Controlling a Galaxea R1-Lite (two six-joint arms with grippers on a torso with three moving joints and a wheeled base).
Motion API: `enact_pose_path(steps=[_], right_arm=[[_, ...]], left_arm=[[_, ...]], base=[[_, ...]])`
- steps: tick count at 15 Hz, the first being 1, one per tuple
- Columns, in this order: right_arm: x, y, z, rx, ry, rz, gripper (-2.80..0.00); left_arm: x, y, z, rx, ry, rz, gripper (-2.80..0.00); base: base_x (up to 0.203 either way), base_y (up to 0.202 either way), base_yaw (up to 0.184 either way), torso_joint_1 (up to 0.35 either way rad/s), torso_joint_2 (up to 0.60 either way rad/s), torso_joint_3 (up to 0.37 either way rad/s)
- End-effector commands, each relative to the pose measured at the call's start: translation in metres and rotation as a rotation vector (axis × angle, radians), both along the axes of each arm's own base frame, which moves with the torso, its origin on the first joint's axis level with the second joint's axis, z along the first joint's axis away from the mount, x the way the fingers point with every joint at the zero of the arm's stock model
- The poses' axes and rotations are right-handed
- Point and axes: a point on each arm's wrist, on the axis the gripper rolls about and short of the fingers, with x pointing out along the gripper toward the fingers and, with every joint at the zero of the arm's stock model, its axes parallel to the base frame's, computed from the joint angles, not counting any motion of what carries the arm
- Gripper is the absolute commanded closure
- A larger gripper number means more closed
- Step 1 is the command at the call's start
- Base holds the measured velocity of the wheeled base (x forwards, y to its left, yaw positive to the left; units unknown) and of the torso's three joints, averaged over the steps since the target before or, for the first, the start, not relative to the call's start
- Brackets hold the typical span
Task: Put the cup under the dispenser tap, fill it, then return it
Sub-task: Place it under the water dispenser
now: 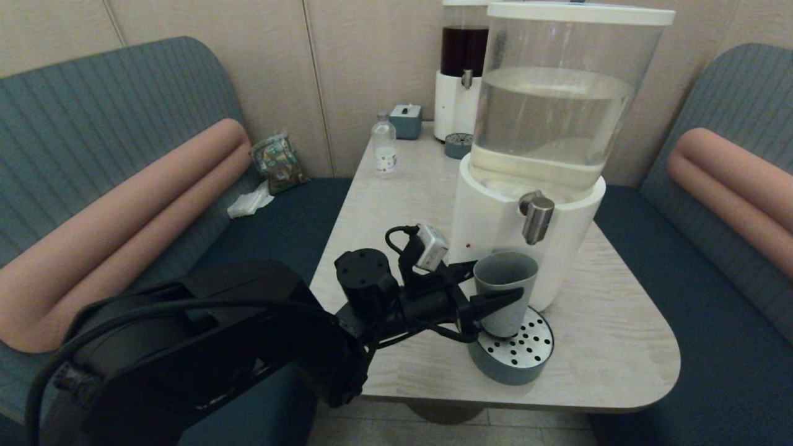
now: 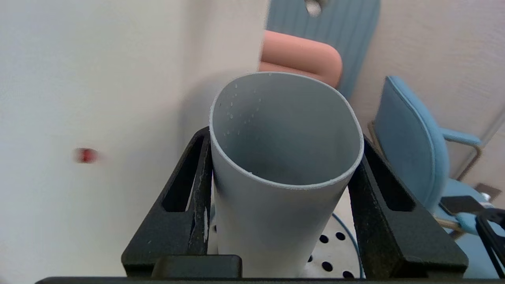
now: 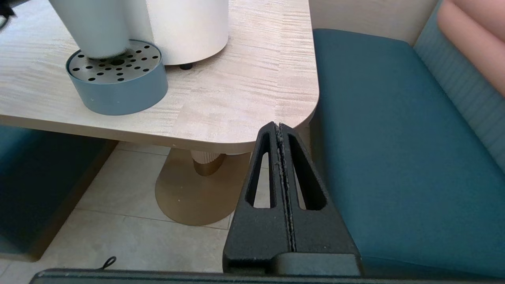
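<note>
The grey-blue cup (image 1: 503,286) stands on the round perforated drip tray (image 1: 526,359), just below and slightly left of the brushed-metal dispenser tap (image 1: 536,217) on the white-based clear tank (image 1: 551,111). My left gripper (image 1: 495,284) is shut on the cup from the left, one black finger on each side. In the left wrist view the cup (image 2: 276,205) fills the gripper (image 2: 284,136), its rim squeezed slightly oval, with droplets on the inner wall. No stream shows at the tap. My right gripper (image 3: 279,125) hangs shut and empty below the table's front right corner.
At the table's far end stand a dark-liquid dispenser (image 1: 461,74), a clear bottle (image 1: 384,148), a tissue box (image 1: 406,119) and a second small drip tray (image 1: 458,145). Teal benches (image 3: 394,138) flank the table (image 1: 619,347) on both sides.
</note>
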Motion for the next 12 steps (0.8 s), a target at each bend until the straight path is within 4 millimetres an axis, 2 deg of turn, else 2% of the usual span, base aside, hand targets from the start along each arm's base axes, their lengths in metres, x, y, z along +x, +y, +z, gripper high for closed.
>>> enact_pose_path(steps=[1,3,7,8,9,12], right_arm=[[0.001,0.000,-0.005,-0.001,0.016,0.002,0.00],[0.001,0.000,-0.005,-0.001,0.016,0.002,0.00],[0.001,0.000,-0.005,-0.001,0.016,0.002,0.00],[0.001,0.000,-0.005,-0.001,0.016,0.002,0.00],[0.001,0.000,-0.005,-0.001,0.016,0.002,0.00],[0.001,0.000,-0.005,-0.001,0.016,0.002,0.00]], left_arm=[[0.003,-0.005,-0.009,0.001,0.001,-0.008,0.00],[0.004,-0.012,-0.008,-0.012,-0.010,-0.019,0.00],[0.006,-0.016,-0.022,0.004,0.012,-0.023,0.00],[0.006,-0.016,-0.024,0.007,0.016,-0.022,-1.69],[0.008,-0.017,-0.024,0.002,0.013,-0.018,-2.80],[0.007,-0.017,-0.019,-0.009,0.009,-0.003,-2.80]], base=[[0.000,0.000,0.000,0.000,0.00,0.000],[0.000,0.000,0.000,0.000,0.00,0.000],[0.000,0.000,0.000,0.000,0.00,0.000],[0.000,0.000,0.000,0.000,0.00,0.000],[0.000,0.000,0.000,0.000,0.00,0.000],[0.000,0.000,0.000,0.000,0.00,0.000]])
